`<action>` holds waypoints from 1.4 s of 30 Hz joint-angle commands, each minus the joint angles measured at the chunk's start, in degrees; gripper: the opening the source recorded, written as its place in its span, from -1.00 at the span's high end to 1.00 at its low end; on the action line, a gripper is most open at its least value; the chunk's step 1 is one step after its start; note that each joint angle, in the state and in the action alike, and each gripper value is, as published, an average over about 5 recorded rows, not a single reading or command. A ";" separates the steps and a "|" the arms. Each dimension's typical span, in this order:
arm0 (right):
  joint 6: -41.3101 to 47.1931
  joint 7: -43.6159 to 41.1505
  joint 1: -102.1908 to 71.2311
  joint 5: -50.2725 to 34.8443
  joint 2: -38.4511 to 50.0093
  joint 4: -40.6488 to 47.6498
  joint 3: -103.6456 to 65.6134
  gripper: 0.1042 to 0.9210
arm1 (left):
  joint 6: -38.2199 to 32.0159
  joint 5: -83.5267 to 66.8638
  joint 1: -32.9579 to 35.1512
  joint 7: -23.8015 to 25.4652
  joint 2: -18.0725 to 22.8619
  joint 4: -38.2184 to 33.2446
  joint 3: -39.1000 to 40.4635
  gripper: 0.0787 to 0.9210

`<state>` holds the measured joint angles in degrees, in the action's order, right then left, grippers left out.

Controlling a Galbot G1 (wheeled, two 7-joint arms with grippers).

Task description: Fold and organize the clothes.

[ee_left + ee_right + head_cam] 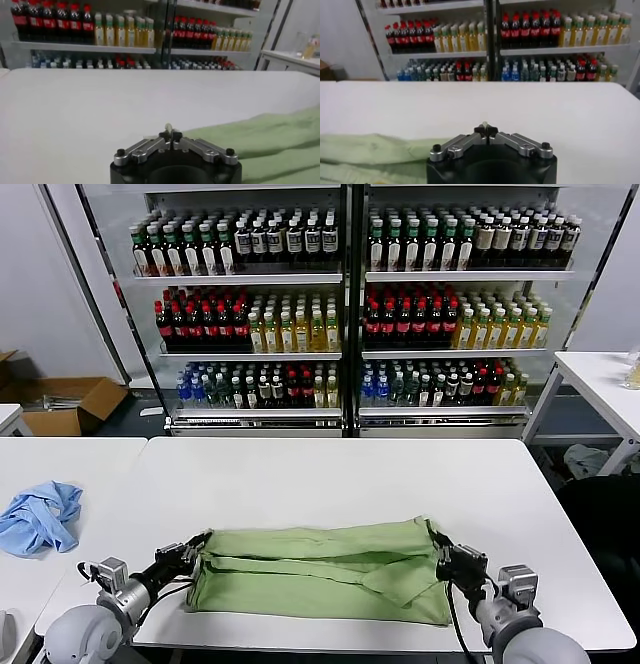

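the green shirt (320, 569) lies folded into a long band across the lower middle of the head view, on the near part of the white table (330, 469). the left gripper (198, 546) sits at the shirt's left end, low left in the frame, its fingers pressed together; whether cloth is caught between them i cannot tell. the right gripper (440, 556) sits at the shirt's right end, low right, fingers likewise pressed together. a crumpled blue cloth (40, 517) rests at the left edge. shelves of bottles (340, 304) fill the top.
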<state>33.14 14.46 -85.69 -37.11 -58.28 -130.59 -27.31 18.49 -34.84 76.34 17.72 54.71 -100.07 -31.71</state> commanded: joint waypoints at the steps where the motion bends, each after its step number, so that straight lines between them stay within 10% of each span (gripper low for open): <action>1: -0.01 -0.40 -3.70 2.93 -0.69 0.74 0.73 0.99 | 2.04 4.46 0.63 -2.17 0.64 -0.52 0.31 0.94; 8: -0.04 -0.27 -3.41 3.58 -0.87 -0.05 -0.28 0.93 | 1.58 2.36 0.70 -12.25 1.56 -5.34 -0.66 0.51; 17: -0.06 0.79 -3.42 5.43 -2.48 0.17 0.31 0.33 | 6.05 -2.89 6.03 -32.41 4.80 -17.40 2.68 -0.11; 27: -0.07 1.24 -3.96 7.59 -3.43 0.84 2.03 -0.40 | 7.74 -4.70 6.10 -42.49 8.58 -15.40 7.85 -0.73; 35: -0.12 1.72 -4.37 8.42 -3.54 0.92 2.07 -0.75 | 9.11 -5.36 4.92 -44.00 9.95 -13.84 8.46 -0.76; 42: -0.21 2.10 -4.55 9.55 -4.08 1.26 2.81 -0.76 | 8.94 -5.75 5.02 -43.68 10.59 -14.22 8.71 -0.41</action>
<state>32.99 16.41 -90.08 -28.65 -62.12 -129.44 -24.95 26.52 -39.75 81.45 -21.72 63.64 -113.90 -24.48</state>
